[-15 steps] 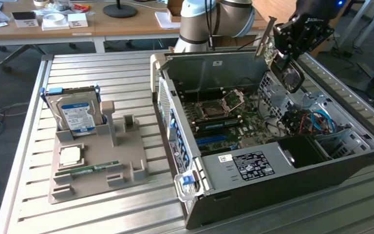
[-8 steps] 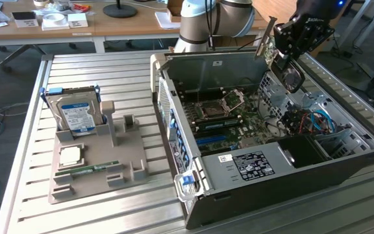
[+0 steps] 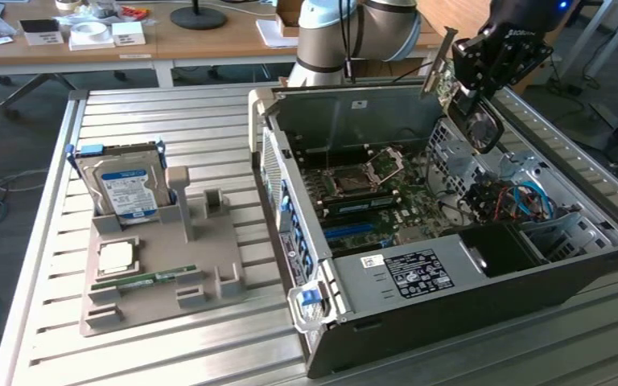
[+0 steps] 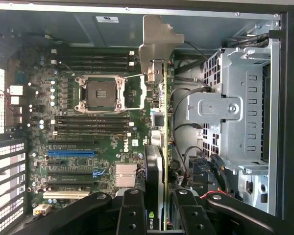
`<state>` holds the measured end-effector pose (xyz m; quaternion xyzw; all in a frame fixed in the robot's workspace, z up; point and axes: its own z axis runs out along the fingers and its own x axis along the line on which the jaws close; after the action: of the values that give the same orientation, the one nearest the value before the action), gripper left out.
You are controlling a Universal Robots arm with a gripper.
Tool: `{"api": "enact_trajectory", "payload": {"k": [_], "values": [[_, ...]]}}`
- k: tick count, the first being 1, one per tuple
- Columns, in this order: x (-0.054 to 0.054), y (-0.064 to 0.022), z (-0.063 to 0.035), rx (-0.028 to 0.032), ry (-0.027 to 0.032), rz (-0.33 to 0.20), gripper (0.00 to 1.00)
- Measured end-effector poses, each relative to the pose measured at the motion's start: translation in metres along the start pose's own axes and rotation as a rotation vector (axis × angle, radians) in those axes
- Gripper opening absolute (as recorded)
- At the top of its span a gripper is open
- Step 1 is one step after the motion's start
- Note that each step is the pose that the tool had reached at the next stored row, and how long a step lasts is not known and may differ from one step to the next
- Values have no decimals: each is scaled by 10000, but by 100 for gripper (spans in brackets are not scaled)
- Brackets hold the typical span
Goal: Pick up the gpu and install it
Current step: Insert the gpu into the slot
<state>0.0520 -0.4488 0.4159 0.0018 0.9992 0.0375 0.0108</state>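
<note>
Tool (image 4: 156, 208) clamps gpu (image 4: 157, 161) above motherboard (image 4: 88, 122), drive cage (image 4: 225, 107) and cables (image 3: 524, 199) beside

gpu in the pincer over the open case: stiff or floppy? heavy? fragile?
Probably stiff: the gpu runs straight, edge-on, out from the pincer with no visible bend. Likely heavy for its size, given the fan and the metal bracket at its far end, so it might pivot in the grip. The exposed fan looks fragile.
</note>
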Motion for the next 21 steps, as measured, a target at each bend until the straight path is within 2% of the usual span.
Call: {"api": "enact_trajectory", "payload": {"k": [5, 8, 21], "values": [[0, 0, 0, 0, 2, -36, 27], [0, 0, 1, -6, 21, -285, 27], [1, -1, 12, -56, 197, -2628, 27]]}}
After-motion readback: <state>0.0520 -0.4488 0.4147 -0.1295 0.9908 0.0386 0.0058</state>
